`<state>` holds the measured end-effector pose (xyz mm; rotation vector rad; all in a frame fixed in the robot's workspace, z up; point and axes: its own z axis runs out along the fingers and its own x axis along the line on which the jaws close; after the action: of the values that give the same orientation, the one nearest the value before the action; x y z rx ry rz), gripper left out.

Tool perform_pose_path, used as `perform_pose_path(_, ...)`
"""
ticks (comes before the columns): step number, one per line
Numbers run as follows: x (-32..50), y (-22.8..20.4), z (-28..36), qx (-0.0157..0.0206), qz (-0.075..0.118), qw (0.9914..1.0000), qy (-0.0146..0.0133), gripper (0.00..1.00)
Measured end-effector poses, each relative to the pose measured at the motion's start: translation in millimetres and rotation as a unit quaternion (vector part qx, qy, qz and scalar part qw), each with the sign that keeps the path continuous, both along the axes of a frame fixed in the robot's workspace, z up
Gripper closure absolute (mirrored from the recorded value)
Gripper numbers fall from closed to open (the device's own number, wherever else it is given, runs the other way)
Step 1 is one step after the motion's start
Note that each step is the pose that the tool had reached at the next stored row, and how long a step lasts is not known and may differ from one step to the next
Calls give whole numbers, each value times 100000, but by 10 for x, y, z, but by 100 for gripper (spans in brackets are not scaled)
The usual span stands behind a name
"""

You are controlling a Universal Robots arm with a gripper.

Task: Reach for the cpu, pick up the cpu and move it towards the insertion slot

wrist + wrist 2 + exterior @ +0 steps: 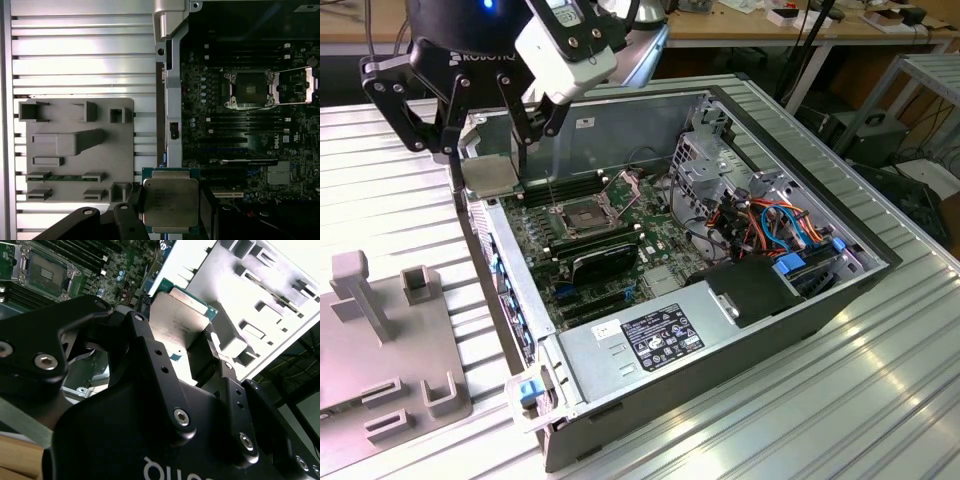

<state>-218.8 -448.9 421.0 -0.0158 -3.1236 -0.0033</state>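
Observation:
The cpu (492, 176) is a thin silvery-tan square chip held between my gripper's (490, 165) black fingers, above the case's rear corner at the exterior view's left. Both wrist views show the cpu (177, 322) (170, 202) clamped at two opposite edges, lid facing out. The gripper (175, 340) (171, 210) is shut on it. The insertion slot (582, 215) (252, 90) (45, 272) is a square socket with a dark centre and silver frame. Its hinged plate (295, 86) is swung open. The cpu hangs apart from the slot, over the case's side wall.
A grey fixture tray (390, 340) (80, 150) lies on the ribbed table beside the open computer case (880, 262). Inside are a black finned card (605, 262), a labelled power-supply box (650, 340), a metal drive cage (720, 165) and coloured cables (775, 225).

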Motion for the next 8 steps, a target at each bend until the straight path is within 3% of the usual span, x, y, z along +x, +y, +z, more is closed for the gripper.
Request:
perform_pose_path(5,28,0,0,-5,3,100000,-1,45)
perform_pose_path(8,94,6,-1,-4,7,100000,1,45)
